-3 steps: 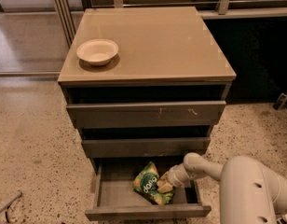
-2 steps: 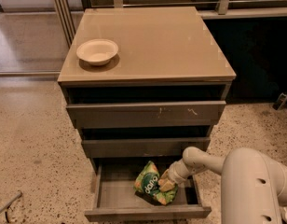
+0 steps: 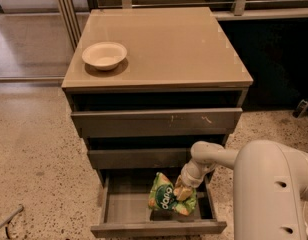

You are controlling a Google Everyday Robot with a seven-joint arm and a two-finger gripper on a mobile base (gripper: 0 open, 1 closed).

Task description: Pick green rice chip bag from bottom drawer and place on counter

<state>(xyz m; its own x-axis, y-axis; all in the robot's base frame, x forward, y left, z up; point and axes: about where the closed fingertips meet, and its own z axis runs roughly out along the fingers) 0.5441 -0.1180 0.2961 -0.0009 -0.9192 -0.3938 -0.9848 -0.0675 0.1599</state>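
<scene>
We see the gripper (image 3: 183,193) down inside the bottom drawer (image 3: 159,228), which is pulled out toward us. It sits at the right side of the green rice chip bag (image 3: 165,200). The jaws look nearly closed, and their tan fingertips (image 3: 186,189) press into the bag's right edge, so we read them as clamped on the bag with only the crinkled foil between them. We cannot see how much of the pouch they have pinched.

The bag is in the right half of the drawer, hanging tilted. One corner points up toward the drawer above, and the dark circle with its white lettering faces us. Its lower edge hangs clear of the drawer floor.

The arm (image 3: 214,156) reaches in from the right. Its white wrist bends down past the front of the middle drawer (image 3: 139,158), and the large white link fills the lower right corner. The middle drawer and the top drawer (image 3: 154,122) each stand out a little from the cabinet.

The counter (image 3: 164,44) above carries a white bowl (image 3: 104,55) near its front left corner, well apart from the bag. A speckled floor (image 3: 39,164) surrounds the cabinet.
</scene>
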